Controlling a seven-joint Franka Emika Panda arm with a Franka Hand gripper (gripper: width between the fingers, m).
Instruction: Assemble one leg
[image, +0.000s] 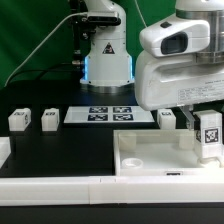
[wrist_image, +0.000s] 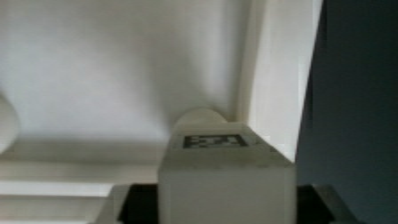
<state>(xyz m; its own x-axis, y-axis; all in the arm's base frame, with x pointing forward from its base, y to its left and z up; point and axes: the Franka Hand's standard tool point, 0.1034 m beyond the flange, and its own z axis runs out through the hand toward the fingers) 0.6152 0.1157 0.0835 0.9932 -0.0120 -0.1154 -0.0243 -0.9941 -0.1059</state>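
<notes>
hand (image: 207, 128): pinching the leg by its sides
leg (image: 209, 140): blocky white plastic post, square tag, upright over the tray
tray (image: 140, 162): smooth white, raised rim, on matte black table (image: 50, 150)

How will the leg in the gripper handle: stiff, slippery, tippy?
The leg looks like moulded white plastic: probably stiff and light. Its smooth flat faces could slip in the gripper under a weak squeeze. Blocky with flat sides, so unlikely to roll; set upright, it might tip.
</notes>
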